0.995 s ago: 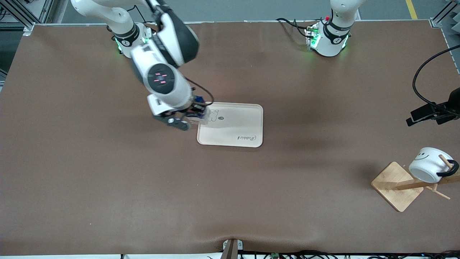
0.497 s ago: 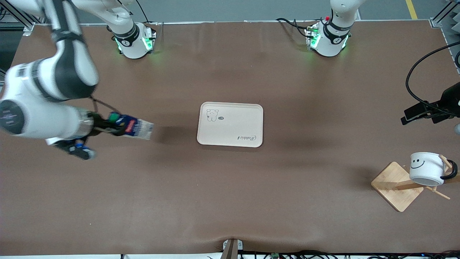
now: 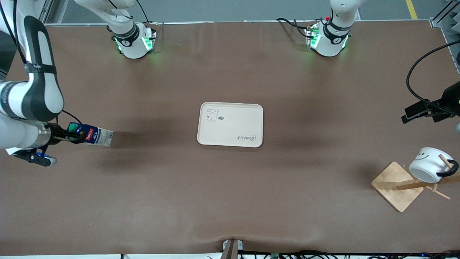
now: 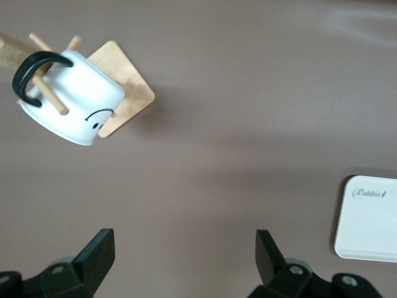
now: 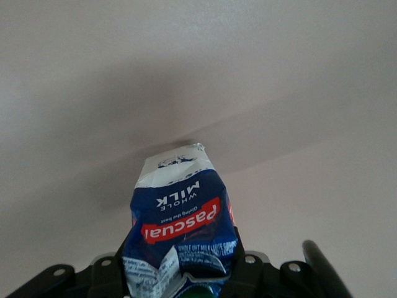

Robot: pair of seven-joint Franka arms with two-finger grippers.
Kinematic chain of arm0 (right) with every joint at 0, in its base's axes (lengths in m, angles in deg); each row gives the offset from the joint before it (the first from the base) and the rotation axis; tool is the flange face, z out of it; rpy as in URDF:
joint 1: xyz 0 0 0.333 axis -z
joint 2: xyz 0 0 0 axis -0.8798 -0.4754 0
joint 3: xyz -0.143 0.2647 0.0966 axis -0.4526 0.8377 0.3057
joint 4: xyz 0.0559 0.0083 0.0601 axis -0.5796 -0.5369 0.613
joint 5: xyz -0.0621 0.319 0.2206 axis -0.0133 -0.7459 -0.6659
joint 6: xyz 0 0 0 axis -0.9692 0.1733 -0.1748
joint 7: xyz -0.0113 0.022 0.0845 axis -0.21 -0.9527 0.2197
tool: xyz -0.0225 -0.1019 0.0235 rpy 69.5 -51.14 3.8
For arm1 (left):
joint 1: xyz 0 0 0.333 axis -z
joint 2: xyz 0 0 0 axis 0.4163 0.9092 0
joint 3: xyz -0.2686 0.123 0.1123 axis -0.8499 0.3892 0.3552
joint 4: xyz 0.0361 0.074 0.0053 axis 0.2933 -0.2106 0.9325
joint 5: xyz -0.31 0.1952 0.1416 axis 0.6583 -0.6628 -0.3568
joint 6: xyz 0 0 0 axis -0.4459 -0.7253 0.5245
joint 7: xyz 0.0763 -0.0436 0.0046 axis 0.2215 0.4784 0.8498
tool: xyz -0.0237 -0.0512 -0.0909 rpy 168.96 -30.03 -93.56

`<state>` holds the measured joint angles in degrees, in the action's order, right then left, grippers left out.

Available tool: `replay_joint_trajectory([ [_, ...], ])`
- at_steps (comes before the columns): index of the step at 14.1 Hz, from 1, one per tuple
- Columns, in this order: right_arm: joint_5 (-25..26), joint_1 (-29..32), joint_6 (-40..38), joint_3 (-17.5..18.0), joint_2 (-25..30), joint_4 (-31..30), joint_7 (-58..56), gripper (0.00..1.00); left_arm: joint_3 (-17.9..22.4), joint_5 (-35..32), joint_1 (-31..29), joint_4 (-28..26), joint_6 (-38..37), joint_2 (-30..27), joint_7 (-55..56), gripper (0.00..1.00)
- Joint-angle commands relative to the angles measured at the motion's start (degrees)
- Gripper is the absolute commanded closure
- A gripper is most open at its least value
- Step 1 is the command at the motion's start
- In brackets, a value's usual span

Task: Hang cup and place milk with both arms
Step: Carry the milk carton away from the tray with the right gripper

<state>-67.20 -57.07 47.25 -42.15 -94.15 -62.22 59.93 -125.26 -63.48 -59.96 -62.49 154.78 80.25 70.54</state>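
Observation:
My right gripper (image 3: 73, 137) is shut on the milk (image 3: 94, 136), a dark-blue carton with a green cap, held on its side over the table at the right arm's end. In the right wrist view the milk (image 5: 181, 214) fills the space between the fingers of the right gripper (image 5: 180, 276). The white cup (image 3: 428, 168) with a smiley face hangs by its black handle on a peg of the wooden rack (image 3: 397, 186). My left gripper (image 3: 413, 114) is open and empty, up over the table beside the rack. The left wrist view shows the left gripper (image 4: 185, 243), the cup (image 4: 71, 102) and the rack (image 4: 127, 93).
A cream tray (image 3: 230, 124) with a small bear drawing lies in the middle of the table, with nothing on it. Its corner shows in the left wrist view (image 4: 372, 217). A black cable loops above the left gripper at the table's edge.
My right arm has swung away from the tray to its own end of the table, carrying the milk. The cup has rocked on its peg. My left gripper has barely moved.

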Motion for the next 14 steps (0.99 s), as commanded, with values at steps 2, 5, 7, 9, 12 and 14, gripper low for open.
replay_joint_trajectory([
  [2,1.3,2.6,3.3,1.5,0.0,-3.8,-3.2,1.0,15.5,-1.0,15.6,0.9,-2.6,-3.8,-1.6,0.0],
  [5,1.3,3.1,3.4,1.5,-0.5,-3.8,-3.6,1.0,20.3,-0.4,21.9,-1.0,-6.0,-6.2,-1.6,0.0],
  [7,1.3,3.1,3.3,1.5,-0.8,-3.8,-3.8,0.68,25.9,-0.3,27.9,-3.6,-6.0,-8.9,-1.4,0.0],
  [9,1.3,2.5,3.3,1.5,-1.1,-3.7,-4.1,0.41,27.8,1.6,29.6,-5.9,-5.9,-11.1,-1.5,0.0],
  [12,1.2,2.4,2.9,1.6,-1.0,-3.0,-4.4,0.0,31.9,3.8,33.4,-11.1,-3.6,-15.4,-1.4,0.0],
  [14,0.9,2.6,2.5,1.6,-0.9,-1.2,-7.7,0.0,32.4,3.8,34.7,-11.6,-3.6,-16.5,-0.6,0.0],
])
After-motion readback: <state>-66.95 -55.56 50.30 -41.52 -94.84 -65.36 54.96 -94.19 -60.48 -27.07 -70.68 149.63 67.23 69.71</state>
